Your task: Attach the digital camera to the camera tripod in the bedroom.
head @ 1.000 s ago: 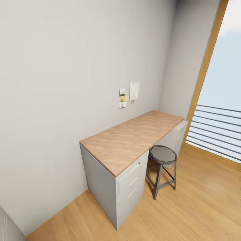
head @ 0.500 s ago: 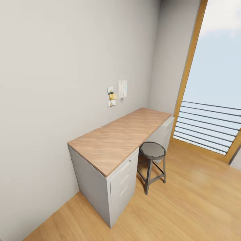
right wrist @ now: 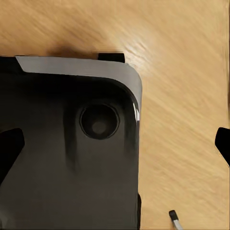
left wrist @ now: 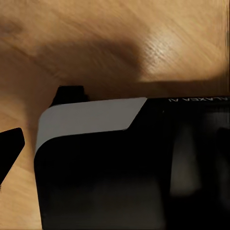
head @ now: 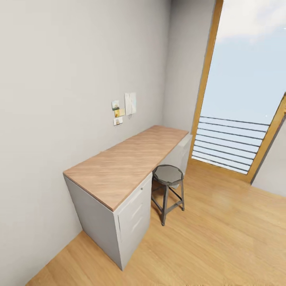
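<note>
Panning right since the earlier frames — your head view puts the desk (head: 119,167) and stool (head: 168,175) further left, with more window (head: 242,87) showing. Open wood floor (head: 222,238) lies right of the stool. Grippers: grip state cannot be told. Camera, tripod: location unknown.

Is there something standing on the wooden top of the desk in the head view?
No, the desk top shows bare wood along its whole length; the stool stands on the floor beside it.
</note>
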Motion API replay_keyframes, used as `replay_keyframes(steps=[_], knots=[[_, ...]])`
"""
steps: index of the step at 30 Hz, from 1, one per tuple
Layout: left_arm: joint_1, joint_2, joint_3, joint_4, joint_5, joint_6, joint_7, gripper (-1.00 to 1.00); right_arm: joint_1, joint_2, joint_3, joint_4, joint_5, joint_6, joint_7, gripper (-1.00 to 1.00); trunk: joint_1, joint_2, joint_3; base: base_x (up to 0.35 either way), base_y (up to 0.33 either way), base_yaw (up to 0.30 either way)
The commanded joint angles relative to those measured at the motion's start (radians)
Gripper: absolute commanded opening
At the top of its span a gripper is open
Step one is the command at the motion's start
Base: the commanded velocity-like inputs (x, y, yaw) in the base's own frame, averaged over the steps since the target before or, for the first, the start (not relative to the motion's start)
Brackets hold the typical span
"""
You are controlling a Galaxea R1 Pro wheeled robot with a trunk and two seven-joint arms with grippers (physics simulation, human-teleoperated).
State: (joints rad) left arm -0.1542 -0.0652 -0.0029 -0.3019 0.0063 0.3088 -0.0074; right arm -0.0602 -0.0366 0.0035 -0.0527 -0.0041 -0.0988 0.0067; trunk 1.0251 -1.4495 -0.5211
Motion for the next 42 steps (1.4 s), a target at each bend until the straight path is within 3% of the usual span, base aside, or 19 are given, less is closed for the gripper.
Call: replay_keyframes(steps=[1, 12, 19, 21, 22, 24, 25, 27, 28, 32, 36, 37, 39, 41, 42], knots=[[-0.005, -0.002, -0.001, -0.007, 0.0, 0.011, -0.001, 1.0, -0.001, -0.002, 0.0, -0.005, -0.001, -0.02, 0.001, 1.0, 0.0, -0.001, -0.002, 0.0, 0.0, -0.227], [-0.034, -0.043, -0.007, -0.124, -0.002, 0.101, 0.002, 1.0, -0.001, -0.009, -0.005, -0.082, -0.006, -0.092, 0.002, 1.0, 0.0, -0.001, -0.014, 0.0, 0.0, -0.227], [-0.041, -0.069, -0.014, -0.258, 0.004, 0.156, 0.006, 1.0, 0.033, -0.016, -0.006, -0.282, -0.007, -0.089, 0.002, 1.0, 0.0, -0.001, -0.022, 0.0, 0.0, -0.225], [-0.041, -0.074, -0.015, -0.274, 0.006, 0.16, 0.008, 1.0, 0.065, -0.029, -0.007, -0.382, -0.01, -0.051, 0.002, 1.0, 0.0, -0.001, -0.024, 0.0, 0.0, -0.215], [-0.041, -0.077, -0.015, -0.289, 0.007, 0.164, 0.009, 1.0, 0.105, -0.045, -0.008, -0.504, -0.02, 0.023, 0.002, 1.0, 0.0, -0.001, -0.026, 0.0, 0.0, -0.209], [-0.043, -0.079, -0.015, -0.306, 0.008, 0.171, 0.014, 1.0, 0.151, -0.059, -0.012, -0.636, -0.032, 0.13, 0.001, 1.0, 0.0, -0.001, -0.028, 0.0, 0.0, -0.207], [-0.043, -0.079, -0.015, -0.306, 0.008, 0.171, 0.014, 1.0, 0.151, -0.059, -0.012, -0.636, -0.032, 0.13, 0.001, 1.0, 0.0, -0.001, -0.029, 0.0, 0.0, -0.206], [-0.047, -0.084, -0.015, -0.331, 0.01, 0.19, 0.02, 1.0, 0.189, -0.07, -0.025, -0.759, -0.042, 0.249, 0.0, 1.0, 0.0, -0.001, -0.032, 0.0, 0.0, -0.205], [-0.047, -0.084, -0.015, -0.331, 0.01, 0.19, 0.02, 1.0, 0.189, -0.07, -0.025, -0.759, -0.042, 0.249, 0.0, 1.0, 0.0, -0.001, -0.033, 0.0, 0.0, -0.204], [-0.054, -0.094, -0.019, -0.402, 0.012, 0.261, 0.025, 1.0, 0.231, -0.083, -0.082, -0.911, -0.053, 0.425, 0.0, 1.0, 0.0, -0.001, -0.038, 0.0, 0.0, -0.204], [-0.057, -0.1, -0.042, -0.45, 0.029, 0.296, 0.023, 1.0, 0.245, -0.088, -0.117, -0.963, -0.054, 0.486, 0.001, 1.0, 0.0, -0.001, -0.043, 0.0, 0.0, -0.207], [-0.064, -0.101, -0.083, -0.48, 0.092, 0.314, 0.024, 1.0, 0.253, -0.088, -0.136, -0.984, -0.054, 0.517, 0.002, 1.0, 0.0, -0.001, -0.044, 0.0, 0.0, -0.209], [-0.076, -0.101, -0.112, -0.491, 0.148, 0.322, 0.029, 1.0, 0.256, -0.089, -0.143, -0.98, -0.055, 0.529, 0.003, 1.0, 0.0, -0.001, -0.046, 0.0, 0.0, -0.21], [-0.087, -0.1, -0.143, -0.498, 0.194, 0.327, 0.034, 1.0, 0.258, -0.089, -0.148, -0.971, -0.057, 0.535, 0.004, 1.0, 0.0, -0.001, -0.049, 0.0, 0.0, -0.217], [-0.087, -0.1, -0.143, -0.498, 0.194, 0.327, 0.034, 1.0, 0.258, -0.089, -0.148, -0.971, -0.057, 0.535, 0.004, 1.0, 0.0, -0.001, -0.05, 0.0, 0.0, -0.219]])
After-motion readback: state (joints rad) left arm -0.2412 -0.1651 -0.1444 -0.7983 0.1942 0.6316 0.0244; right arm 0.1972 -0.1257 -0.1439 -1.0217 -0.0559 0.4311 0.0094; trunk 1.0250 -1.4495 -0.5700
